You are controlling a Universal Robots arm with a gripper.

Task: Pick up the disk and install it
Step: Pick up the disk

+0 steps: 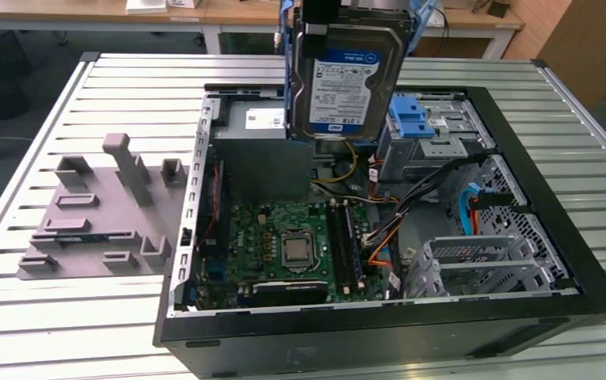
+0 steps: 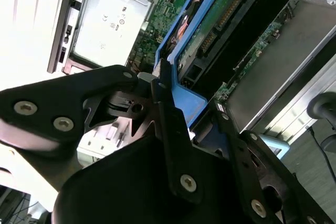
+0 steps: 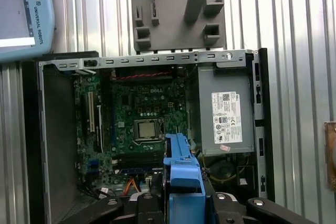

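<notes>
Disk picked up, not yet installed.
The hand (image 3: pixel 181 202) is closed on the blue carrier frame of the disk (image 1: pixel 346 75), holding it upright in the air over the open computer case (image 1: pixel 567 261), seemingly between the power supply (image 1: pixel 255 119) and the blue clip (image 1: pixel 414 119). Pick-up looks done; seating it in the case remains.

An open computer case (image 1: pixel 388 348) sits on the slatted table (image 1: pixel 60 332) — inside it, a green motherboard (image 1: pixel 271 237) and grey power supply (image 1: pixel 255 154); beside it, a grey moulded fixture (image 1: pixel 97 229).
</notes>
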